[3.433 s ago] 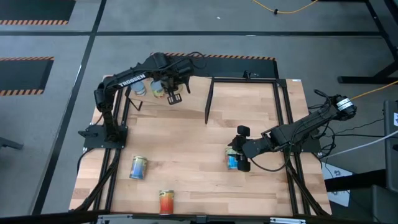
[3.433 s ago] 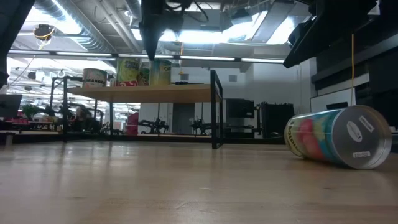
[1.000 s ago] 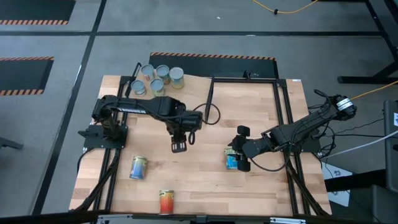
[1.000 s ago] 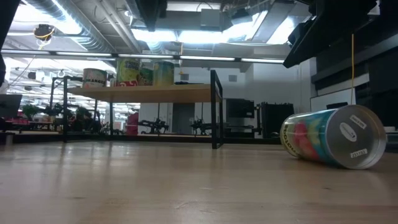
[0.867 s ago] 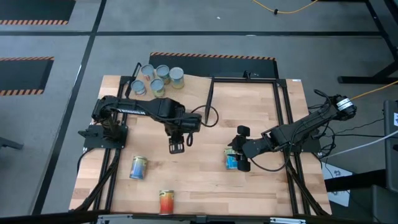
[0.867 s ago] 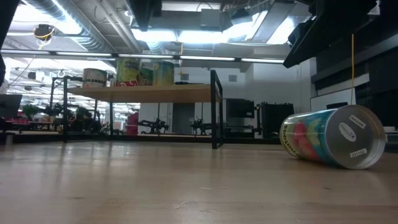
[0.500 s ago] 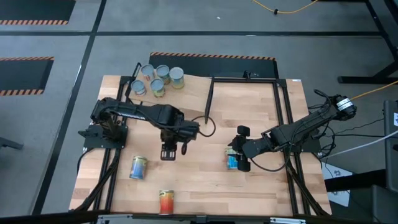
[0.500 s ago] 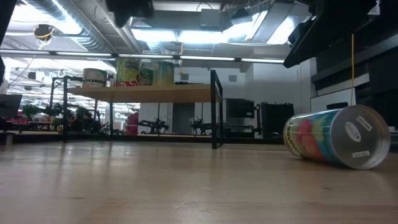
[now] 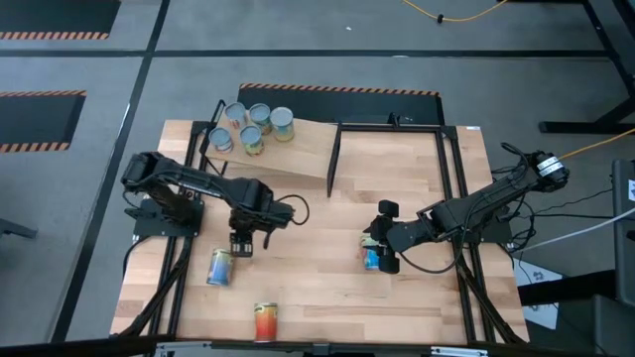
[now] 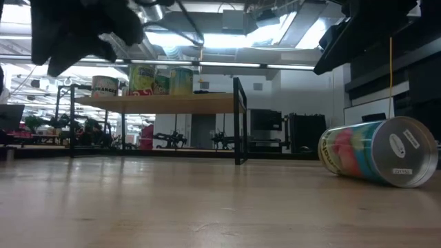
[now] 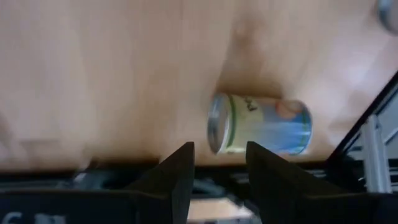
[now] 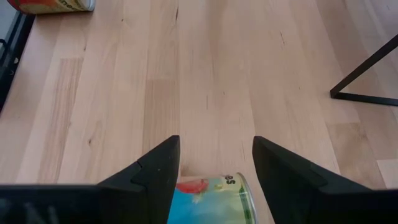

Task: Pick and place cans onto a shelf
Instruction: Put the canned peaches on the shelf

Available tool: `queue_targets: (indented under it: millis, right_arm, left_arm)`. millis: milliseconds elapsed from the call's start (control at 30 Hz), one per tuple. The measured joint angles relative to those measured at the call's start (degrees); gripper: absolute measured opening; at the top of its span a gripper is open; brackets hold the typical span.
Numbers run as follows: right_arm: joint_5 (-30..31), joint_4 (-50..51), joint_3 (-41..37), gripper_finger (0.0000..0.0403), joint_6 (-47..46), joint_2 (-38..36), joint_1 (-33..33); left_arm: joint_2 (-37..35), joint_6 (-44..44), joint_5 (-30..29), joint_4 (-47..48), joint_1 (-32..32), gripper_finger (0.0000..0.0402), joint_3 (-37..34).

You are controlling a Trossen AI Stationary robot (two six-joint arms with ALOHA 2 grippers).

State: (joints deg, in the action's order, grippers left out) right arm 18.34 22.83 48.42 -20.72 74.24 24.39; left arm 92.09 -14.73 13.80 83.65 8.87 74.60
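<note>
Your left gripper hangs with fingers spread apart, empty, just above a yellow-and-blue tin can lying on its side on the wooden tabletop. Your right gripper hovers above a blue-labelled tin can, fingers wide, not clamped. Five silver-topped cans stand on the tilted plywood shelf.

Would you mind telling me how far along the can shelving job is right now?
Done: five cans stand on the shelf. In hand: the left gripper, open, hovers by the yellow-blue can; the right gripper hovers above the blue can, not visibly clamped. Left: those two and the red-orange can.
</note>
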Motion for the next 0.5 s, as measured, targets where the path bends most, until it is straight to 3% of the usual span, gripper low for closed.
queue_targets:
  millis: [233,500]
  right_arm:
    - [-0.03,-0.39,-0.02,0.0207,0.01,0.00,-0.01]
    - [-0.03,-0.49,-0.04,0.0207,0.16,0.00,0.00]
  left_arm:
    - [-4.77,-0.12,6.68,-8.65,-0.51,0.0138,-10.15]
    - [-4.87,-0.14,11.91,-12.19,-0.49,0.0137,-17.21]
